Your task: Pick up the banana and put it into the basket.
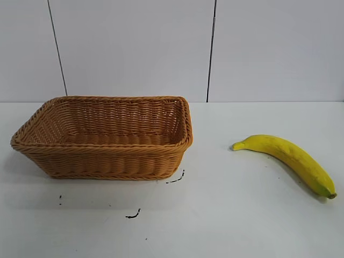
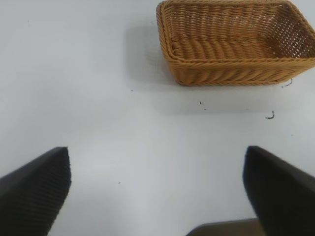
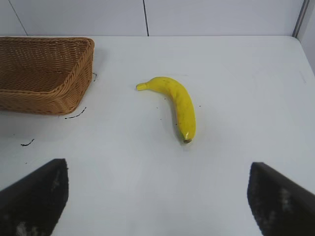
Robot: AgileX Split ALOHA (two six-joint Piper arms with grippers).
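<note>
Right gripper (image 3: 157, 196): jaws spread wide, nothing between them. Its two dark fingers (image 3: 34, 196) frame bare white table (image 3: 236, 98) in the right wrist view. The gripper hangs above the surface, clear of all objects.

Ahead of the right jaws, roughly in line with the gap between them and well apart from both fingers, lies the banana (image 3: 178, 102). It rests flat on the table, curved, its far end bending off toward the basket. Faint brown specks show on its skin.

The basket (image 3: 74, 88) sits farther off and to one side of the right jaws, beyond the banana and apart from it. Black scribble marks (image 3: 76, 115) lie on the table just beside its near corner.

Left gripper (image 2: 157, 191): jaws likewise spread wide and holding nothing, over bare table. The basket (image 2: 231, 73) stands well ahead of these jaws, offset to one side, upright and with nothing visible inside.

In the exterior view, neither arm appears. The basket (image 1: 107, 164) is separated from the banana (image 1: 290, 156) by a stretch of table.
</note>
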